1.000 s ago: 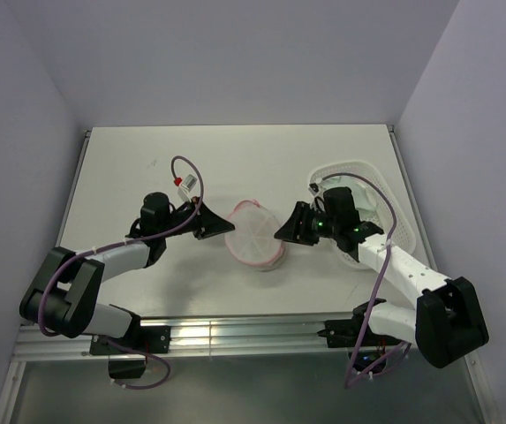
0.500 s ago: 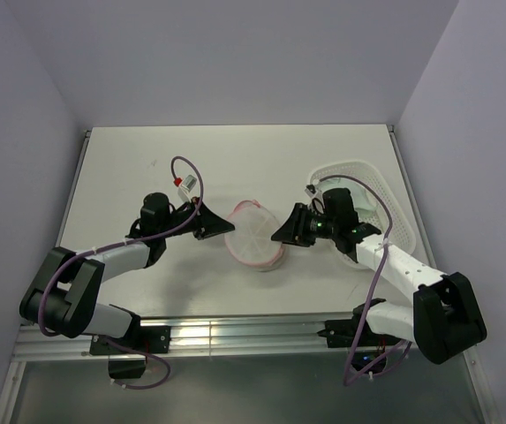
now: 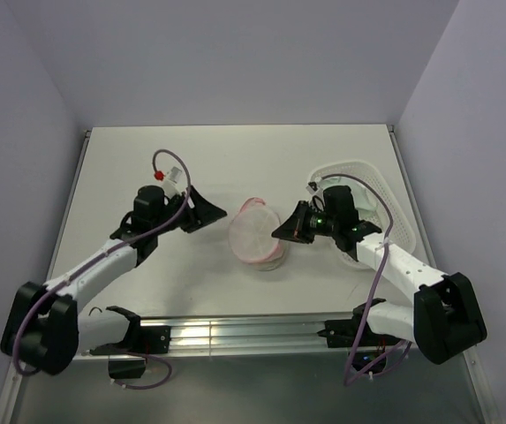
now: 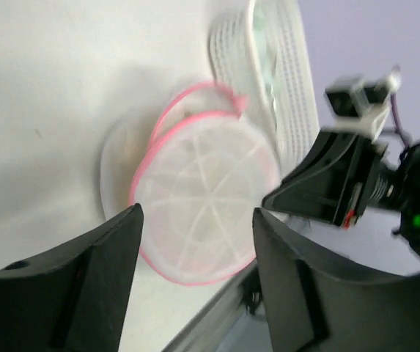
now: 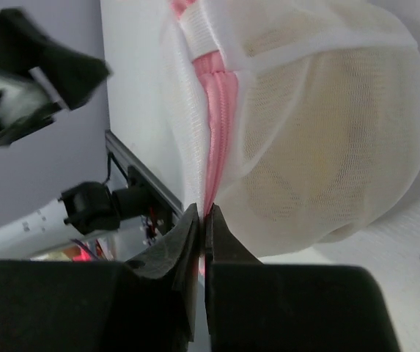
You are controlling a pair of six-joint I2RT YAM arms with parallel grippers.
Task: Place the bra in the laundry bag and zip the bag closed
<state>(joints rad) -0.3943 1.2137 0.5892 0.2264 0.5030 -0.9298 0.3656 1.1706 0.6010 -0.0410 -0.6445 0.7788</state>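
Observation:
The laundry bag (image 3: 255, 237), a round white mesh pouch with a pink zipper rim, sits mid-table between both arms. In the right wrist view the bra (image 5: 319, 169) shows as a pale yellow mass through the mesh of the laundry bag (image 5: 297, 66). My right gripper (image 3: 281, 232) is at the pouch's right side, and my right gripper (image 5: 204, 214) is shut on the pink rim (image 5: 217, 110). My left gripper (image 3: 208, 212) stands open a little left of the pouch, touching nothing. In the left wrist view the laundry bag (image 4: 210, 191) lies ahead of my left gripper (image 4: 195, 216).
A white perforated basket (image 3: 385, 190) stands at the right behind my right arm; the basket (image 4: 294, 81) holds something pale green. The table's near edge has a metal rail (image 3: 235, 334). Walls close in on left, right and back.
My left gripper has let go of the bag's left edge, opened and drawn back to the left. My right gripper has shut on the pink rim. The bag now stands more upright.

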